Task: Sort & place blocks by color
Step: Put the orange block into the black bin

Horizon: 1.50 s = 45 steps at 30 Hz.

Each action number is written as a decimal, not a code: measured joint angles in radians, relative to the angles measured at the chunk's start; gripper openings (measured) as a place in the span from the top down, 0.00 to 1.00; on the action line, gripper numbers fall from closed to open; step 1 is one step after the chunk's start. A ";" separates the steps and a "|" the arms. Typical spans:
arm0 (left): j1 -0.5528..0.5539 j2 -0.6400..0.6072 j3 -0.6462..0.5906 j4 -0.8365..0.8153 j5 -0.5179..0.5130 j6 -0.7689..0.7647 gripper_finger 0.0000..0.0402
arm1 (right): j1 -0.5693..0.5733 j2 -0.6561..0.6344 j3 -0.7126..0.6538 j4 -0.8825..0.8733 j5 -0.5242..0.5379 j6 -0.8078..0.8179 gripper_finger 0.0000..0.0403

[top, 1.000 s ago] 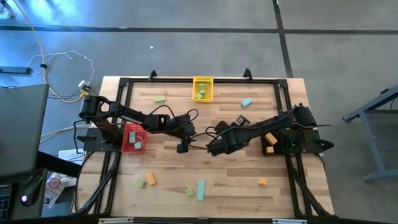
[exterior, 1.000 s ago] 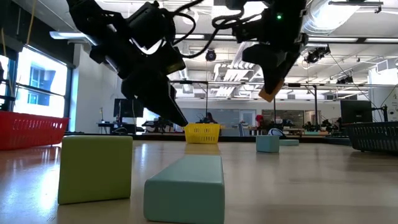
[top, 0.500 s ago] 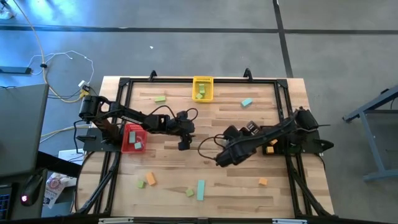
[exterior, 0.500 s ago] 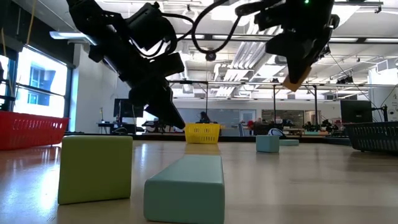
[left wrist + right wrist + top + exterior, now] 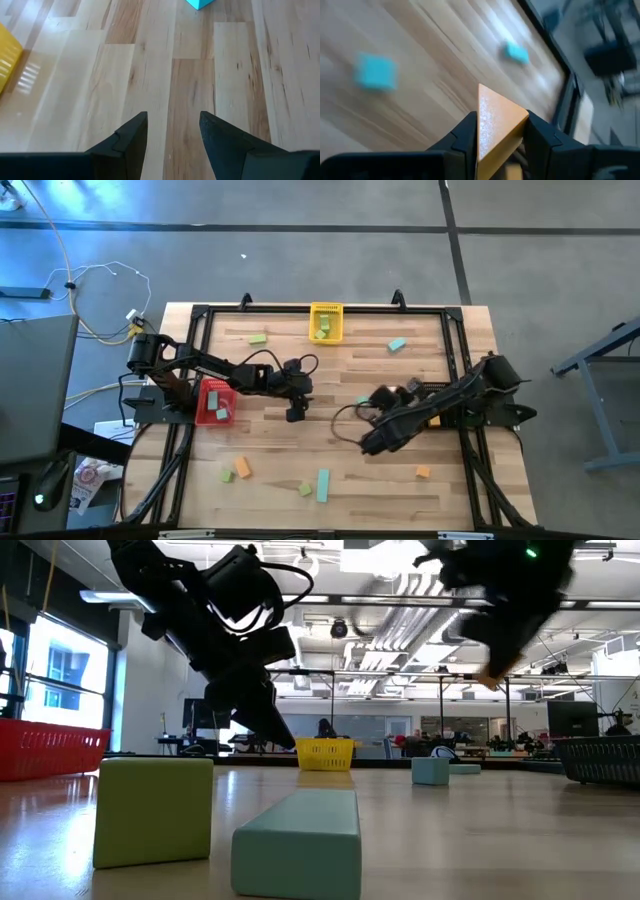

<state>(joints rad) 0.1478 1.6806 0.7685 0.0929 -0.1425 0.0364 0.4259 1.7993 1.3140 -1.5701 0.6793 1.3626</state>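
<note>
My right gripper [image 5: 372, 443] hangs above the table's middle right, shut on an orange block [image 5: 497, 125], which also shows in the low view [image 5: 490, 680]. My left gripper [image 5: 172, 120] hovers open over bare wood near the red bin [image 5: 215, 402], with nothing between its fingers. Loose blocks lie flat on the table: a light green one [image 5: 258, 338] and a teal one [image 5: 397, 345] at the far side, a small teal one [image 5: 362, 400] at the middle, a teal bar [image 5: 323, 485] and an orange cube [image 5: 422, 472] near the front edge. My right gripper pinches the orange block between its two fingers [image 5: 467, 131], on two opposite faces. One corner edge of the block [image 5: 485, 97] sticks out past the fingertips. The fingers slant downward, and the block is lifted well clear of the table.
A yellow bin [image 5: 326, 322] with a green block stands at the far edge. A black bin [image 5: 435, 415] with orange blocks sits at the right by my right arm. Green and orange blocks [image 5: 234, 471] lie near the front left. A black frame rims the table.
My right gripper has carried the orange block toward the table's near edge and right side, staying shut on it and well above the wood, and its wrist has rolled. The block stays clear of the table.
</note>
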 joint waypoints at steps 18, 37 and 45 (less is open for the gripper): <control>0.000 0.000 0.000 -0.006 -0.001 0.000 0.59 | 0.230 -0.458 -0.523 0.009 -0.189 0.842 0.76; -0.008 -0.127 0.029 -0.215 -0.003 0.019 0.59 | 0.222 -0.465 -0.532 0.090 -0.273 0.861 0.67; -0.036 -0.301 0.030 -0.439 -0.025 -0.002 0.59 | 0.212 -0.465 -0.532 0.110 -0.264 0.853 0.56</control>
<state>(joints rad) 0.1115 1.3798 0.7986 -0.3464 -0.1674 0.0341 0.6375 1.3342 0.7822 -1.4606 0.4149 2.2160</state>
